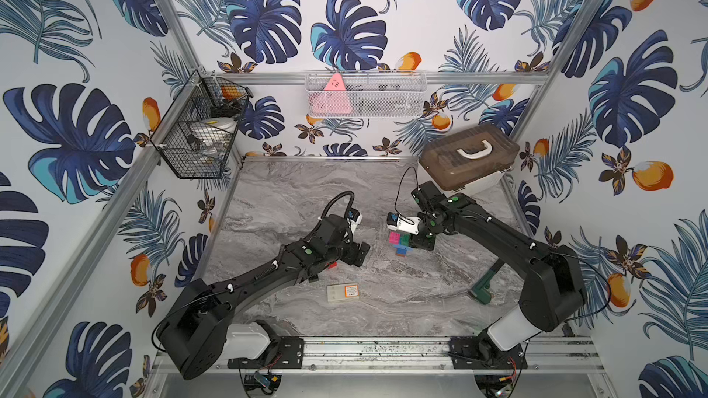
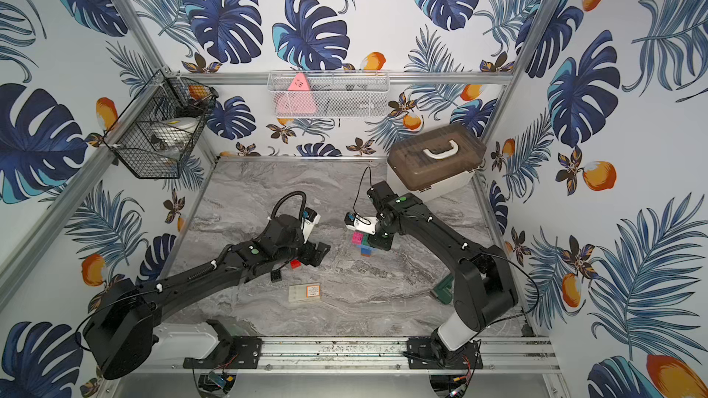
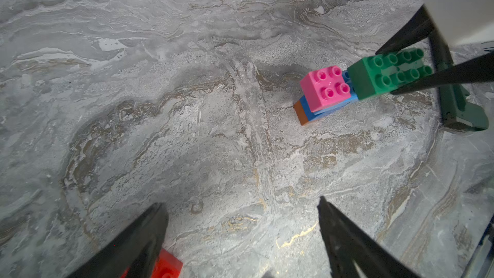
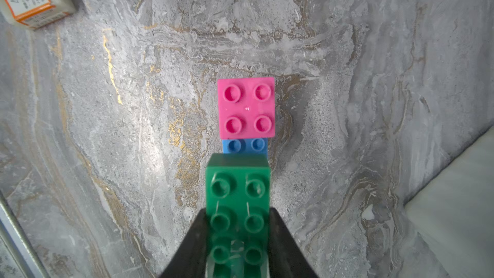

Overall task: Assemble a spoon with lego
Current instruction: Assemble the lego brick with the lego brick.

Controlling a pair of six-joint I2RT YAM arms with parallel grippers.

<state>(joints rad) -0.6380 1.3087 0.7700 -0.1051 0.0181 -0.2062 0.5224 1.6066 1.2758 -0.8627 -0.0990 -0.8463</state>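
My right gripper (image 4: 238,217) is closed tight on the green brick (image 4: 238,183), a finger on each long side. It holds the brick against the part-built spoon (image 1: 398,243) at mid-table. The green brick is next to the pink brick (image 4: 246,108), with two studs of a blue brick (image 4: 244,146) showing between them. An orange brick (image 3: 300,112) forms the base. I cannot tell whether the green brick is pressed home.

My left gripper (image 3: 240,204) hangs spread wide and empty, with the red brick (image 3: 168,266) beside one finger and a black brick (image 2: 276,276) near that arm. Open marble table (image 1: 306,193) lies between it and the spoon.

The beige box (image 1: 343,292) lies toward the front, well apart from the spoon. The dark green tool (image 1: 484,285) lies under my right arm. The storage box (image 1: 467,158) fills the far right corner.
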